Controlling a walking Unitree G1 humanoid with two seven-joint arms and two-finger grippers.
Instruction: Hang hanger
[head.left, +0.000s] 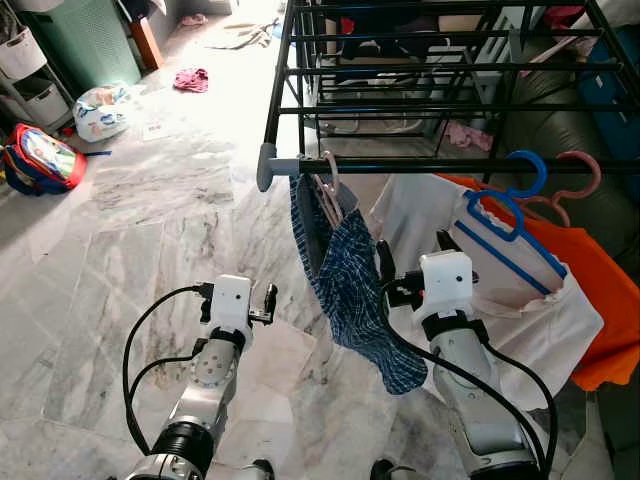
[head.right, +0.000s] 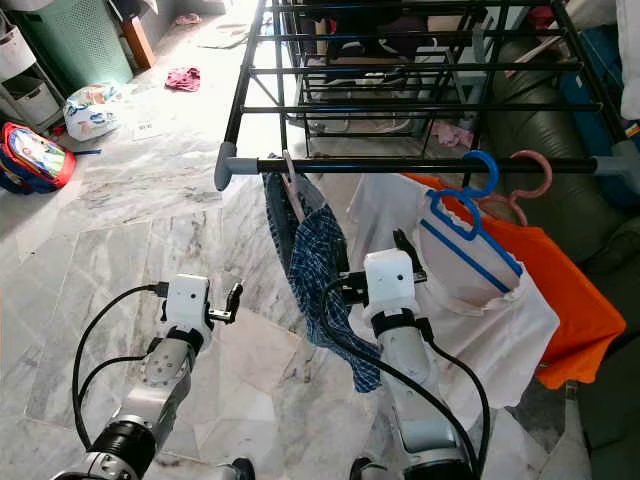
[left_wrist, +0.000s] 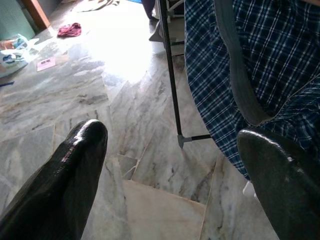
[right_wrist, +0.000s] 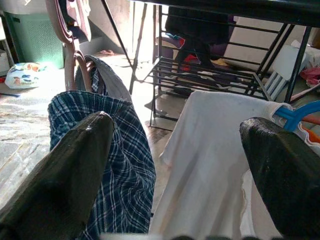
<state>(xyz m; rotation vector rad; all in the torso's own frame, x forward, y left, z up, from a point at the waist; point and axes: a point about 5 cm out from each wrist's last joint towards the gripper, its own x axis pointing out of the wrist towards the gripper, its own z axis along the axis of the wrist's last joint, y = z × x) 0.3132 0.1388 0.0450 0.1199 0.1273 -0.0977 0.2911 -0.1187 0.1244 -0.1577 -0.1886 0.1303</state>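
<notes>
Already, pink hanger (head.left: 329, 190) hangs on rack rail (head.left: 470, 164).

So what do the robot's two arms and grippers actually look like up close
Both arms are silver metal cylinders with ribbed black collars, each ending in a boxy white wrist housing. Loose black cables loop along the left arm and right arm. The left gripper and right gripper each have two long, glossy black fingers with rounded tips.

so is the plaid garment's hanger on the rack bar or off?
On. The pink hanger hooks over the rack's front bar, the plaid garment hanging free; both grippers are open, holding nothing.
</notes>
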